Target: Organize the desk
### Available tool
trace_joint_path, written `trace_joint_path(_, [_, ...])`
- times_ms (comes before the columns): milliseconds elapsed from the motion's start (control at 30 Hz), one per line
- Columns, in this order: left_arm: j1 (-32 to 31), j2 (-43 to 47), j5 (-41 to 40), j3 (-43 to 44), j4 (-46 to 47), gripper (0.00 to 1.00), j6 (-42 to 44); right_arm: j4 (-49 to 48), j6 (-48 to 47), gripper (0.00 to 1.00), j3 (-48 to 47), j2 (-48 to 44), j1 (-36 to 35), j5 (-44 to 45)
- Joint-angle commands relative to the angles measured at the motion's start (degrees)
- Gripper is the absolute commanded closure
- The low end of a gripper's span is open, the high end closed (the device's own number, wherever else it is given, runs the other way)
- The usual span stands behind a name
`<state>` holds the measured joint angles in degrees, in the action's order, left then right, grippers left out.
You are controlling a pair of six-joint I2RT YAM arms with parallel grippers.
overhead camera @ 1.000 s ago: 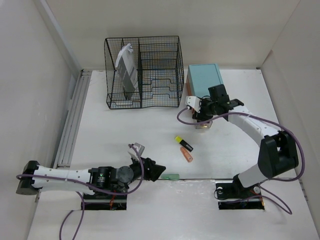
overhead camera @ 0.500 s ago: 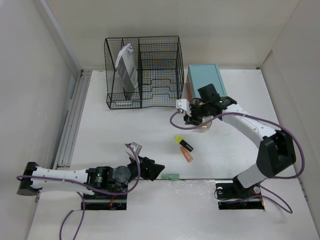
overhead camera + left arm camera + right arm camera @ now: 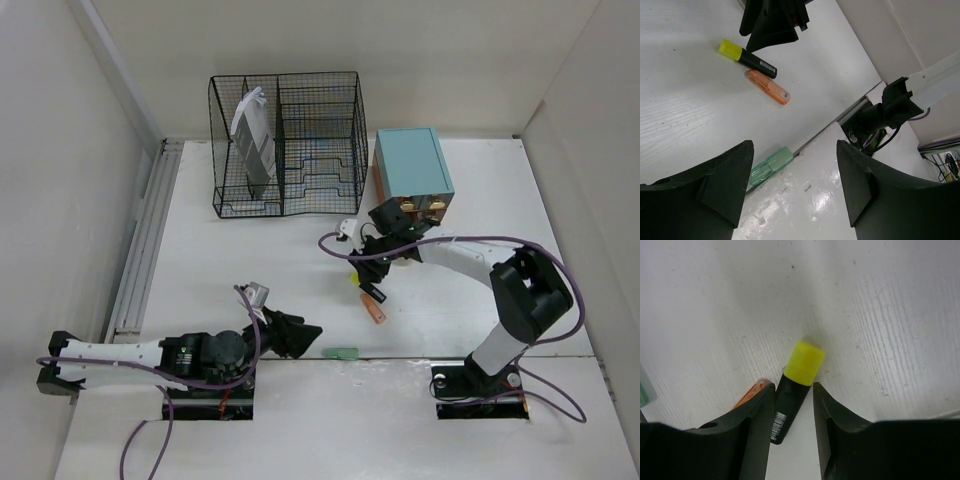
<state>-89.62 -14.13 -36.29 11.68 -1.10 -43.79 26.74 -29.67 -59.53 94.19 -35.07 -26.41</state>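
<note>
White desk (image 3: pixel 880 315) just under right hand (image 3: pixel 791 388), highlighter (image 3: pixel 801 367) between fingers (image 3: pixel 752 430)

White matte desk (image 3: pixel 250 260), flat, rectangular, large

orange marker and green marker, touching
Apart. The left wrist view shows bare desk between the orange marker and the green marker.

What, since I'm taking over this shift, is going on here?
The right hand is closing on a yellow-capped highlighter lying on the desk, with an orange marker beside it. The left hand hangs open and empty, low near the desk's front edge, by a small green item.
</note>
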Motion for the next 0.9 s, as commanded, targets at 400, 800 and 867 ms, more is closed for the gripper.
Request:
trace_joint_path(400, [-0.3, 0.0, -1.0, -0.2, -0.1, 0.37, 0.0, -7.2, 21.2, 0.62, -0.1, -0.6, -6.3, 14.1])
trace_joint_path(800, [-0.3, 0.0, -1.5, 0.4, -0.1, 0.37, 0.5, -6.9, 24.4, 0.57, -1.7, 3.8, -7.4, 19.0])
trace_joint_path(867, [-0.3, 0.0, -1.5, 0.4, -0.1, 0.37, 0.5, -6.9, 24.4, 0.53, -2.3, 3.8, -7.4, 19.0])
